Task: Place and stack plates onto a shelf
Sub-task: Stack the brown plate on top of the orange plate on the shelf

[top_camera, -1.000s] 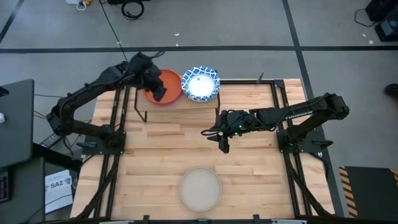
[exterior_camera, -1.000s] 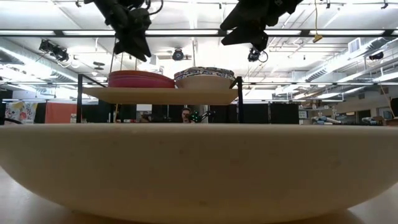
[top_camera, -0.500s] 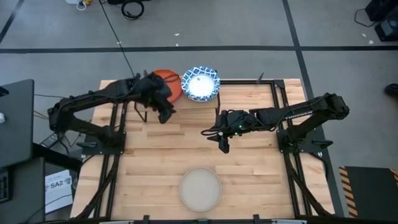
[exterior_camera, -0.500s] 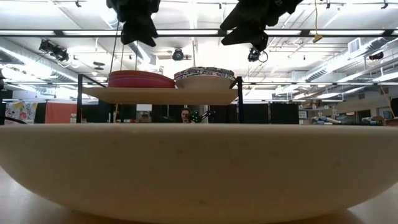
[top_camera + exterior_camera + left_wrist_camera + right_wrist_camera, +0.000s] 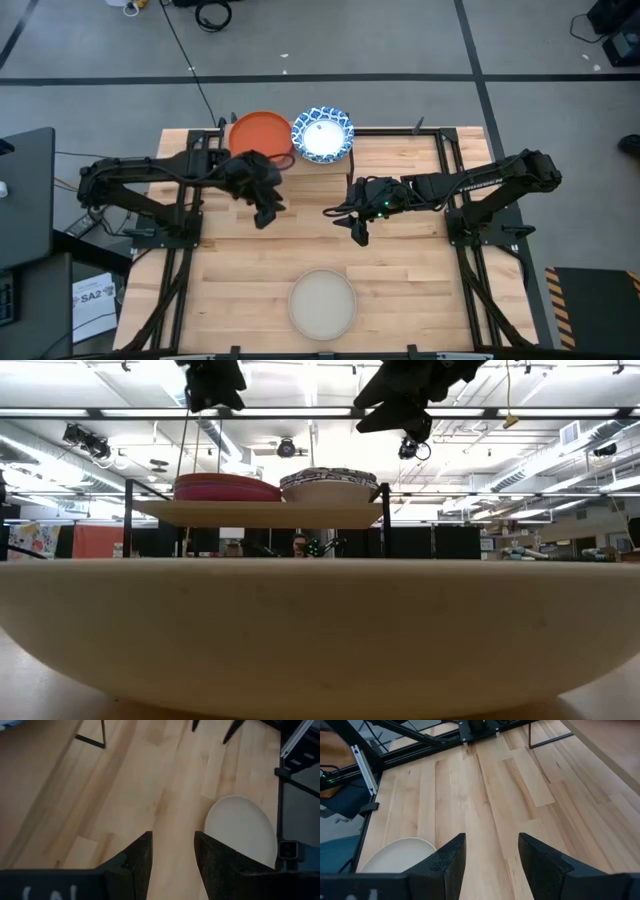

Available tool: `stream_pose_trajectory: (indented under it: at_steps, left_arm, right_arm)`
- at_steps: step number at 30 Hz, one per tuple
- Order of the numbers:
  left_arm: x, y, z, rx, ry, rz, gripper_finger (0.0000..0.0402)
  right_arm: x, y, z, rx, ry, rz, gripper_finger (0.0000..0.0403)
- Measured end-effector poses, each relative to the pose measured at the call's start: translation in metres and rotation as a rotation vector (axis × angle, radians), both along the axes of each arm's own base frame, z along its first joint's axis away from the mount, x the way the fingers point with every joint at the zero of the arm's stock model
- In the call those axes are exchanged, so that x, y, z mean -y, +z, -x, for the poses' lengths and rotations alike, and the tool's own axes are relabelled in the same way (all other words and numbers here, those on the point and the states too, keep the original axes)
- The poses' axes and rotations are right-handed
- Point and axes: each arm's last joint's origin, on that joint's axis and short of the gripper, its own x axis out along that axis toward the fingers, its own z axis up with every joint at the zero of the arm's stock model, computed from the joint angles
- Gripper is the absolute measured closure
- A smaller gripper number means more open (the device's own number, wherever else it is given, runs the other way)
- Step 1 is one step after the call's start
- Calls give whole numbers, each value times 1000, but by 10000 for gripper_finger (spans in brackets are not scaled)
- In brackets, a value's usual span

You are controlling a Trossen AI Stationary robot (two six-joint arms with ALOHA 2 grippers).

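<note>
Beige, the last plate (image 5: pixel 322 303) lies on the table (image 5: pixel 400 290), well ahead of both grippers. The left gripper (image 5: pixel 265 214) and right gripper (image 5: pixel 359 235) hover with fingers parted, holding nothing. Two stacks already fill the shelf (image 5: pixel 255 510); next comes fetching the beige plate, I'd say.
</note>
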Motion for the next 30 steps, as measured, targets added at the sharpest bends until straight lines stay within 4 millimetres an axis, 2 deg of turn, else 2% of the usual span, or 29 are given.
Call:
stream_pose_trajectory:
  at_steps: [7,12,20,30]
  left_arm:
    - [32,-1,0,-4,10,2,251]
    - [56,-11,-7,-41,-7,-13,251]
    - [89,-50,-33,-177,-70,-41,251]
    - [104,-102,-78,-199,-92,-56,251]
  right_arm:
    - [0,0,0,0,0,0,216]
    - [0,0,0,0,-1,-2,216]
    - [0,0,0,-2,-1,-2,216]
    - [0,0,0,-1,0,0,216]
